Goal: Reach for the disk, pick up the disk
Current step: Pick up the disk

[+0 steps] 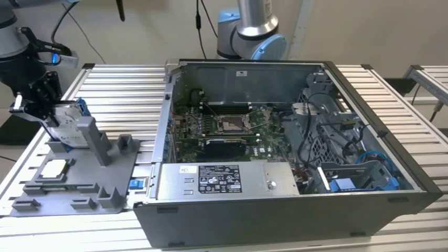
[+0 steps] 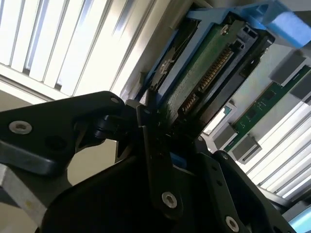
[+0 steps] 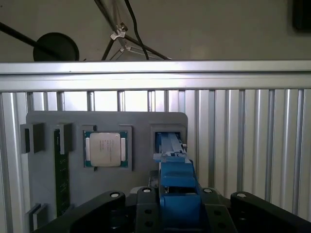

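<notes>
Gripper (image 1: 43,113) at the exterior view's left is clamped on the disk (image 1: 64,122), its 2 fingers closed against the disk's sides. In the first wrist view the disk (image 3: 176,172) stands on edge, its lower end in a slot of the grey fixture plate (image 3: 141,121). That plate lies on the slatted table (image 1: 119,86). Small square chip (image 3: 105,149) sits in the plate just beside the slot. Open computer case (image 1: 280,220) lies to the exterior view's right.

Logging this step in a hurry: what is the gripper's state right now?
The gripper is closed on the disk.
</notes>
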You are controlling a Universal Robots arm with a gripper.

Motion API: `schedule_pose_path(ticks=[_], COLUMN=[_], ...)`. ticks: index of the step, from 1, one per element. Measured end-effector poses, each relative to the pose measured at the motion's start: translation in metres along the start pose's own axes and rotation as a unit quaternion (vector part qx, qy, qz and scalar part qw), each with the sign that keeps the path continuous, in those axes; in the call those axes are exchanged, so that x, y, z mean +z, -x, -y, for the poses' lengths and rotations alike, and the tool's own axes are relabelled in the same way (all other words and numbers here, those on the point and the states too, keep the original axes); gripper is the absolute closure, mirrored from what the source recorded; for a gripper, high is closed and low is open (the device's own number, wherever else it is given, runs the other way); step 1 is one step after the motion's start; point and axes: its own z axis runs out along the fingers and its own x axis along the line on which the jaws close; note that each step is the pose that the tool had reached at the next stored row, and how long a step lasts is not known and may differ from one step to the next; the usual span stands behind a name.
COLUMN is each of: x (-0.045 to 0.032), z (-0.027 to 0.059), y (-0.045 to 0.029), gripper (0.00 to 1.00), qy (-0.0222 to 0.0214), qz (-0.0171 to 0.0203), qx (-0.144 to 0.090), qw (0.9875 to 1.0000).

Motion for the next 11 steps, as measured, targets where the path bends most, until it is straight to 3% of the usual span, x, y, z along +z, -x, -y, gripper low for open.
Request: schedule_pose_path(ticks=[7, 11], x=[0.0000, 0.0002], z=[0.0000, 0.0000], y=[0.0000, 0.0000], gripper=[1.00, 1.00], qy=[0.0000, -0.0003], qz=[0.0000, -0.0040], qx=[0.000, 0.000], qw=[1.0000, 1.0000])
